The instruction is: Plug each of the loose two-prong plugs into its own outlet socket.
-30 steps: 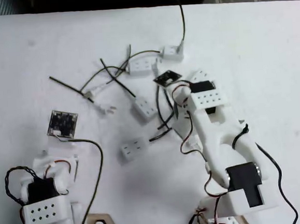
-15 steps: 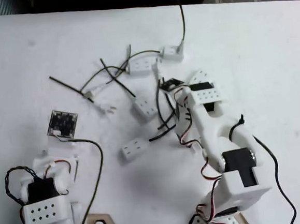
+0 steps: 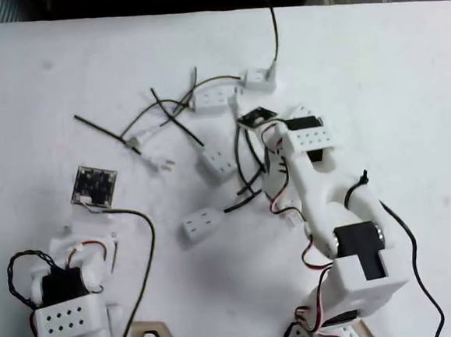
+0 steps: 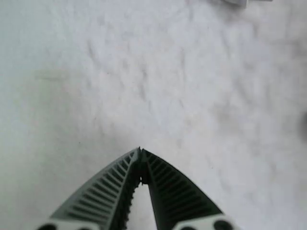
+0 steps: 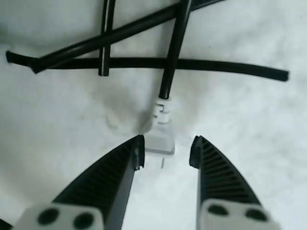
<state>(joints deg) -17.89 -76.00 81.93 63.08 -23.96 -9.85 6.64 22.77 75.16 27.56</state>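
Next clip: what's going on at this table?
The right gripper is open over the white table. Its tips sit either side of a small white two-prong plug on a black cable, but have not closed on it. White outlet socket blocks lie loose among the cables nearby. The left gripper is shut over bare table, holding nothing.

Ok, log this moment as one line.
left hand: shut, above table | right hand: open, straddling loose white plug on table
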